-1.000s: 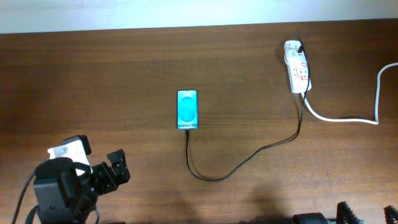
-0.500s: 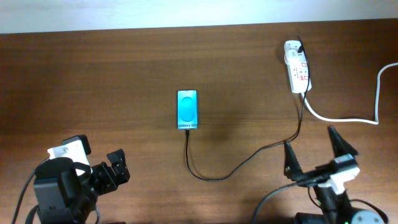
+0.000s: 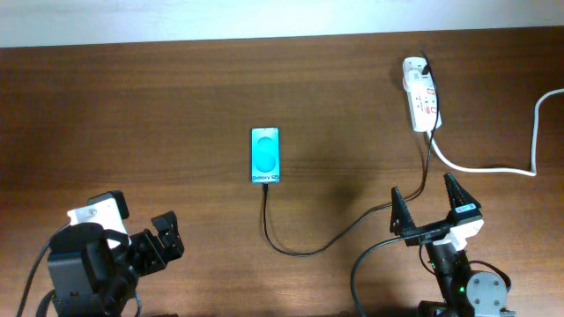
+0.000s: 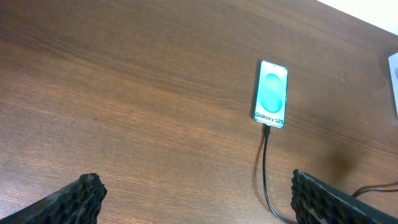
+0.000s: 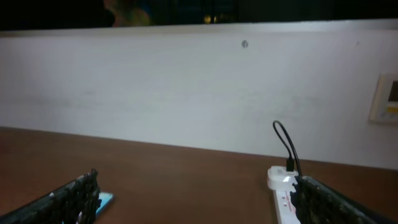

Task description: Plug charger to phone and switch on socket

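Apparently the charger (image 3: 265, 207) sits in the phone (image 3: 265, 156) at mid-table; the socket (image 3: 421, 106) lies far right. The right gripper (image 3: 422, 185) and left gripper (image 3: 170, 236) are spread wide, empty. Going to the switch, a right finger may snag the charger and unplug it.

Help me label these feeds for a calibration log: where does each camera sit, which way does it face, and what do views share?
Overhead: fixed above the table, facing straight down at phone, charger and socket; left claw and right claw show, open.
Left wrist: on the left arm, angled down toward the phone; its fingers fill the lower corners.
Right wrist: on the right arm, low, facing the wall and socket; same corners.
Shared: all three see the phone.
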`<state>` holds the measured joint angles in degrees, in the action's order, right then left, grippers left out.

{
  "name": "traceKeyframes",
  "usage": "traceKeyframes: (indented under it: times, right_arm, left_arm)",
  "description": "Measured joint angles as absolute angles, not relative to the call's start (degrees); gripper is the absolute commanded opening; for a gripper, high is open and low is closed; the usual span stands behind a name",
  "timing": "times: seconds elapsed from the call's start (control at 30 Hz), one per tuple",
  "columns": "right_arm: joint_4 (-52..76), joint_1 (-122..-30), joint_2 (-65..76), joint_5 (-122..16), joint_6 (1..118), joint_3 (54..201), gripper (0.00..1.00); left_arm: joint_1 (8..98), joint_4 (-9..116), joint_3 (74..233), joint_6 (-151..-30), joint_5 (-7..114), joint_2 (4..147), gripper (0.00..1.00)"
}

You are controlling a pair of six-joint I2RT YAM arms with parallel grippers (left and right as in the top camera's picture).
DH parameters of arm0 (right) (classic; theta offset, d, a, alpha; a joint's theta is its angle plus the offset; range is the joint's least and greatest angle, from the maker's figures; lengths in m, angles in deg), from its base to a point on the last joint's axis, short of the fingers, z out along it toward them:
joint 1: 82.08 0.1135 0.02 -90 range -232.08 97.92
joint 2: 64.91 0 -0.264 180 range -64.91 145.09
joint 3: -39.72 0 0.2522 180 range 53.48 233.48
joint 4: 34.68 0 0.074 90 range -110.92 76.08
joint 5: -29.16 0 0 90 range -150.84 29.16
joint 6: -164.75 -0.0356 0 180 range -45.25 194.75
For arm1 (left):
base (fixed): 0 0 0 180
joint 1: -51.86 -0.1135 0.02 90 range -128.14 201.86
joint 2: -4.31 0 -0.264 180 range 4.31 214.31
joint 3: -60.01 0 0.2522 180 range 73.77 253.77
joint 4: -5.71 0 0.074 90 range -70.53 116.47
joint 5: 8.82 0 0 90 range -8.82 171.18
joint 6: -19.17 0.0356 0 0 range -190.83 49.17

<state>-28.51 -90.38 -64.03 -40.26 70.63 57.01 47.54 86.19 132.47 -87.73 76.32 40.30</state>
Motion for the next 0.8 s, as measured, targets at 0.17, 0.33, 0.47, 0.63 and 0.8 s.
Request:
traceKeyframes:
  times: [0.17, 0.33, 0.47, 0.63, 0.8]
  right_arm:
    - [-28.7, -90.4, -64.0, -40.9, 70.2, 54.5, 0.98]
    - [-29.9, -90.4, -64.0, -42.4, 70.0, 54.1, 0.98]
    - [-36.2, -90.4, -64.0, -43.0, 70.0, 54.1, 0.98]
    - [-33.4, -90.4, -64.0, -43.0, 70.0, 54.1, 0.99]
    - [-30.9, -90.4, -64.0, -43.0, 70.0, 54.1, 0.98]
  left_arm:
    - [47.5, 86.2, 132.5, -87.7, 76.3, 40.3, 0.99]
    - [47.5, 86.2, 132.5, -87.7, 76.3, 40.3, 0.99]
    - [47.5, 86.2, 132.5, -87.7, 76.3, 40.3, 0.99]
    - [47.5, 86.2, 132.5, -87.7, 76.3, 40.3, 0.99]
    - [47.5, 86.2, 132.5, -87.7, 76.3, 40.3, 0.99]
